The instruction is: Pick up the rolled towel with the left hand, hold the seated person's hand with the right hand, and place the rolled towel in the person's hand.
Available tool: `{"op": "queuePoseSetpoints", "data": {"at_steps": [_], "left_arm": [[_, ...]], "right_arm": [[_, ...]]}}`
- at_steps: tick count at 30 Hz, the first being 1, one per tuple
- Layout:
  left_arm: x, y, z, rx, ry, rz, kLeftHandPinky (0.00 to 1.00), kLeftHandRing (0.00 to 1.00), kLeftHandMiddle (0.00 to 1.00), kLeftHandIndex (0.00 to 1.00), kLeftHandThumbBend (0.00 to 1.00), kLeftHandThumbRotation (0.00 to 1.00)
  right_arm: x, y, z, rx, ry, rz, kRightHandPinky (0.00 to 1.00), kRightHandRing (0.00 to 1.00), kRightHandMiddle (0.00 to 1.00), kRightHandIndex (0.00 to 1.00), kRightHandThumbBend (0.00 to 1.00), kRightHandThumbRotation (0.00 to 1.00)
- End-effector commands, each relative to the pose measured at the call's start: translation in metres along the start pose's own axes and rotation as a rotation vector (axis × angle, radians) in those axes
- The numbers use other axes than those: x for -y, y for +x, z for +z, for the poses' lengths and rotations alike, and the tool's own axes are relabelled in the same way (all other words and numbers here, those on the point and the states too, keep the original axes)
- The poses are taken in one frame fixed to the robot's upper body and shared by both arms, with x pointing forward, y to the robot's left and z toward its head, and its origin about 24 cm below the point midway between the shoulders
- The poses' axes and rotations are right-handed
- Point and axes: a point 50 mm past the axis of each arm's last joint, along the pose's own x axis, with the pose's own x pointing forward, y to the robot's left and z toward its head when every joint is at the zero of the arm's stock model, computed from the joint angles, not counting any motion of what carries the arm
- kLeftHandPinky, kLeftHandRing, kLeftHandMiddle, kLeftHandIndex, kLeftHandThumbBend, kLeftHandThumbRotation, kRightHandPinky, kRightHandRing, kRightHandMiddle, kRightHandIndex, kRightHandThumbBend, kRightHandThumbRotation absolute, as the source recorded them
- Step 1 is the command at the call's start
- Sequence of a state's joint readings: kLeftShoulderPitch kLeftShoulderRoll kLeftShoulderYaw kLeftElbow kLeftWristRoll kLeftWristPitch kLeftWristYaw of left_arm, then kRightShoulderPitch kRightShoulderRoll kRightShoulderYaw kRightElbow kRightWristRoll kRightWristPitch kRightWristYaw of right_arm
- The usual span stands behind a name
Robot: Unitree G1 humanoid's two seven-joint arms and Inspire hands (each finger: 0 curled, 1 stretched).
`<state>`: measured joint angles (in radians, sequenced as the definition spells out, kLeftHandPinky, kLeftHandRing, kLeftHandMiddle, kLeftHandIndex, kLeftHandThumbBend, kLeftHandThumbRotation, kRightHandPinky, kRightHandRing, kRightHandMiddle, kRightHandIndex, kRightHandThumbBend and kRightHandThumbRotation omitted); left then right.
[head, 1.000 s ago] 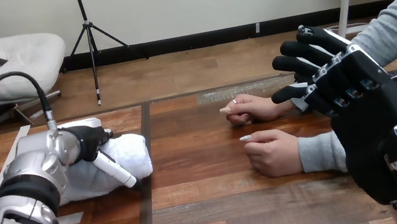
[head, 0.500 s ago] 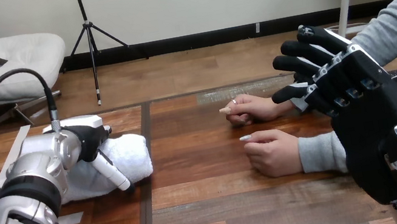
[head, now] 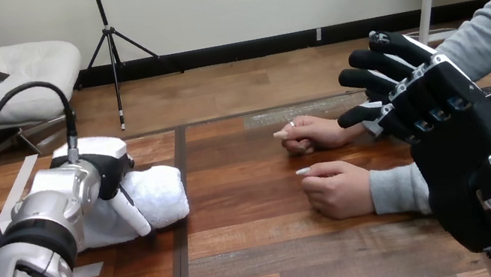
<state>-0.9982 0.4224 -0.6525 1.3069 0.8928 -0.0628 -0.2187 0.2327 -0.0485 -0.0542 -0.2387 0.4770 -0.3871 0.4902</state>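
At the lower left of the frame we see the silver left arm (head: 26, 253) coming in from the bottom edge and reaching up and to the right. The left hand (head: 105, 171) at its end sits on top of the rolled towel (head: 160, 191), touching it; whether that hand is clamped on the towel or merely laid over it we cannot tell, since the hand hides the contact. The rolled towel, white and lying on its side, rests on the wooden table (head: 263, 257) at the middle left of the frame, its right end showing past the hand, close to a dark seam between the boards. At the centre right we find the person's upper hand (head: 314, 132) and, just below it in the frame, the person's lower hand (head: 339, 187); both lie loosely curled on the tabletop, holding nothing, well apart from the towel, with grey sleeves (head: 396, 188) running off to the right. At the far right the right hand (head: 457, 147) stands raised, spread wide and empty, its fingers (head: 370, 61) stretched toward the upper left, overlapping the sleeves in the picture and lying to the right of both of the person's hands
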Motion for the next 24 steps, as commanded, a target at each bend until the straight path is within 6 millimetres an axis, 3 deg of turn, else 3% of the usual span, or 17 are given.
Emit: {"op": "queuePoseSetpoints", "data": {"at_steps": [1,9,24], "left_arm": [[-0.0205,-0.003,-0.0023,-0.007,0.054,0.091,0.5,0.62,0.71,0.83,1.0,0.43],[-0.018,-0.0024,-0.0013,-0.004,0.061,0.107,0.5,0.66,0.74,0.78,0.99,0.4],[-0.0128,-0.0011,0.0006,0.0,-0.002,0.086,0.57,0.79,0.83,0.79,0.99,0.36]], "right_arm": [[-0.0018,0.0118,0.0148,0.078,-0.021,0.039,0.58,0.77,0.78,0.78,0.94,1.0],[-0.0022,0.012,0.0155,0.082,-0.011,0.039,0.58,0.77,0.79,0.78,0.94,1.0],[-0.0024,0.0117,0.0179,0.09,0.0,0.044,0.58,0.77,0.79,0.78,0.94,1.0]]}}
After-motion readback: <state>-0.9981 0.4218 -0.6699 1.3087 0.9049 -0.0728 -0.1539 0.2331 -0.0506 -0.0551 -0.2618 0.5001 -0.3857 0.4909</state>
